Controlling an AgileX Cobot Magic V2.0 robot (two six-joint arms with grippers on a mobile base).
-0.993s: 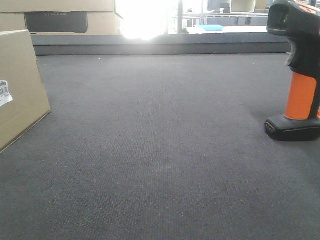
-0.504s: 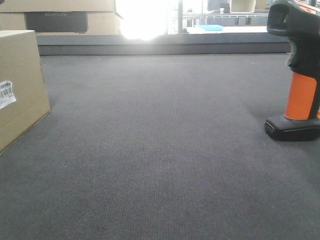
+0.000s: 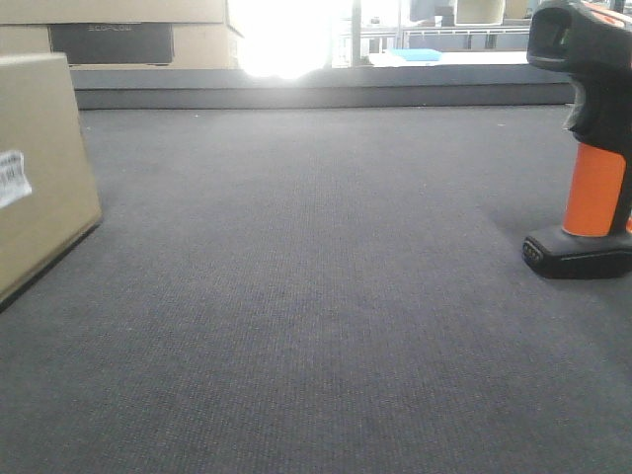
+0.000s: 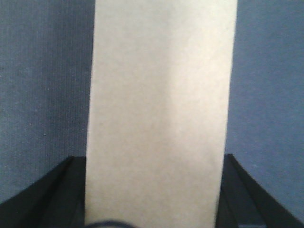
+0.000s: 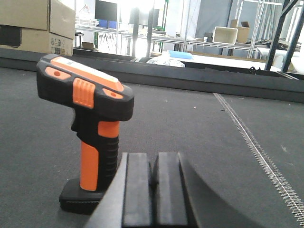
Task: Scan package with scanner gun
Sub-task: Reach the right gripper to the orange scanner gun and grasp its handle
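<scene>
The package (image 3: 39, 168), a tan cardboard box with a white barcode label (image 3: 12, 176), is at the left edge of the front view, slightly blurred. In the left wrist view the package (image 4: 159, 118) fills the middle. My left gripper (image 4: 154, 159) is closed on it, with black fingers (image 4: 71, 190) pressed against both long sides. The scanner gun (image 3: 592, 188) stands upright on its black foot at the right, with its head pointing left. My right gripper (image 5: 153, 164) is shut with nothing in it. It is just right of the scanner gun (image 5: 92, 137) and does not touch it.
Dark grey carpet covers the work surface. A low raised ledge (image 3: 326, 94) runs along the back. Pale boxes with a dark panel (image 3: 109, 39) are stacked at the back left. A toothed metal strip (image 5: 256, 147) runs across the carpet to the right of my right gripper.
The package has shifted a little. Its top edge is higher, its label has moved up and blurred, and a darker shadow shows under its front edge. The scanner gun has not moved.
</scene>
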